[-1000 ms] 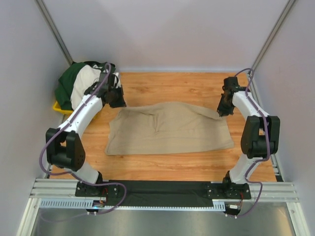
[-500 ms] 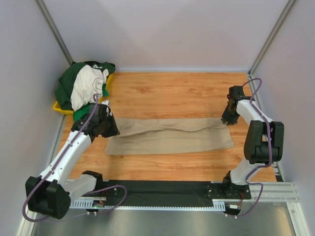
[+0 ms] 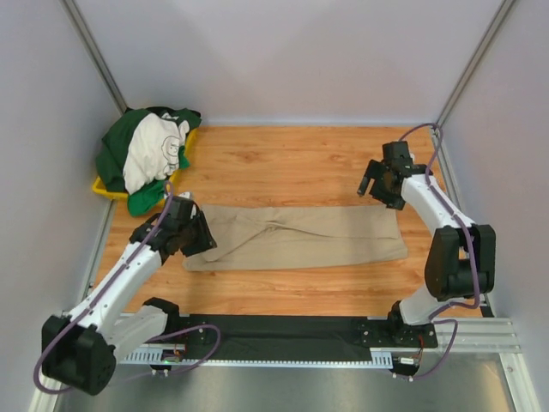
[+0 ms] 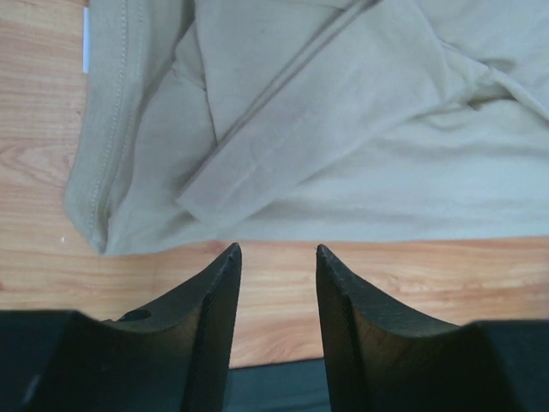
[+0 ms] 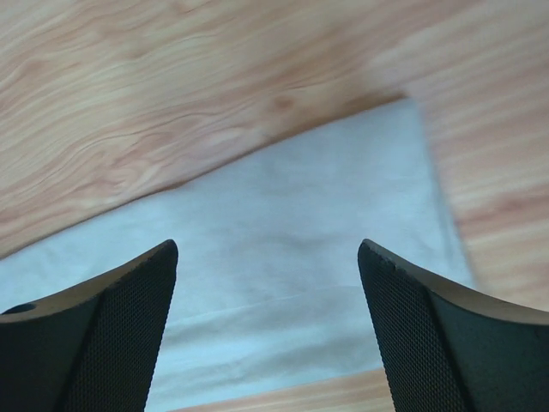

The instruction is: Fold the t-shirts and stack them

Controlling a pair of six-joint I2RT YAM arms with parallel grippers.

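Observation:
A tan t-shirt point(image 3: 300, 235) lies folded into a long flat band across the middle of the wooden table. My left gripper point(image 3: 204, 241) hovers at its left end, open and empty. In the left wrist view the left gripper point(image 4: 276, 251) stands just short of the tan t-shirt point(image 4: 343, 129), over bare wood. My right gripper point(image 3: 371, 188) is raised above the shirt's far right corner, wide open. Below the open right gripper point(image 5: 268, 249) the cloth point(image 5: 283, 232) looks pale, and nothing is held. More t-shirts, dark green point(image 3: 116, 142), cream-white point(image 3: 147, 157) and bright green point(image 3: 141, 202), lie heaped at the back left.
The heap rests on a yellow tray point(image 3: 102, 189) in the back left corner. Grey walls enclose the table on three sides. A black strip point(image 3: 283, 330) and a metal rail run along the near edge between the arm bases.
The left gripper drew the tan shirt's far edge toward the near side, folding it into a band, then both grippers opened and let go. The left arm came nearer; the right gripper lifted away.

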